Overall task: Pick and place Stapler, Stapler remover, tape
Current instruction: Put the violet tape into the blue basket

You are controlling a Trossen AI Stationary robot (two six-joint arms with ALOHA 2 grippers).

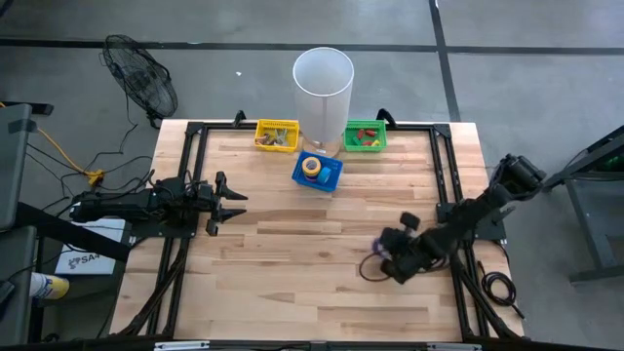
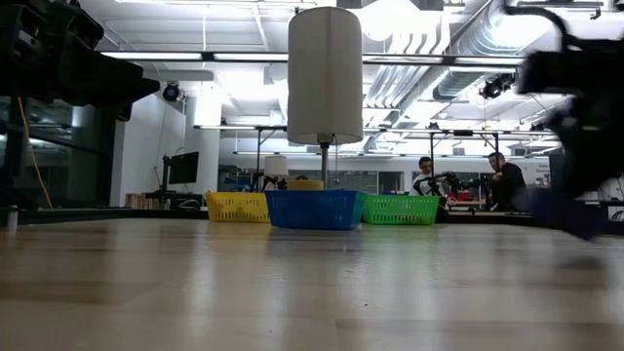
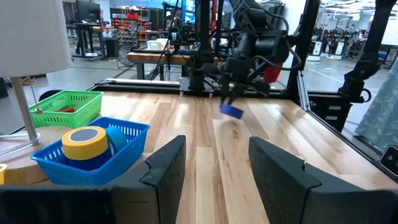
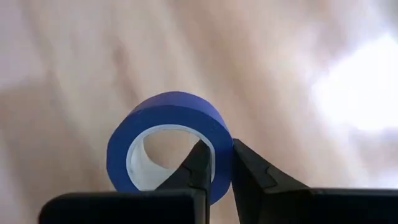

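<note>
A blue tape roll (image 4: 168,143) sits in my right gripper (image 4: 217,152), which is shut on it above the right-hand part of the table (image 1: 385,255). In the left wrist view the roll (image 3: 231,111) hangs under that gripper, above its shadow on the wood. My left gripper (image 3: 214,168) is open and waits at the left side of the table (image 1: 229,200), touching nothing. A yellow tape roll (image 1: 311,166) lies in the blue bin (image 1: 331,178). I cannot pick out a stapler or a staple remover. My right gripper pinches the roll's wall (image 4: 219,134) between its two fingers, one finger (image 4: 199,165) inside the hollow core and the other outside. It comes slanting down from the table's right side. The roll is lifted clear of the table and hangs below the fingers.
Three bins stand at the far edge: yellow (image 1: 277,135), blue, and green (image 1: 366,136) with red items inside. A tall white cylinder on a stand (image 1: 323,83) rises between them. The wood in the middle and near part of the table (image 1: 292,273) is bare.
</note>
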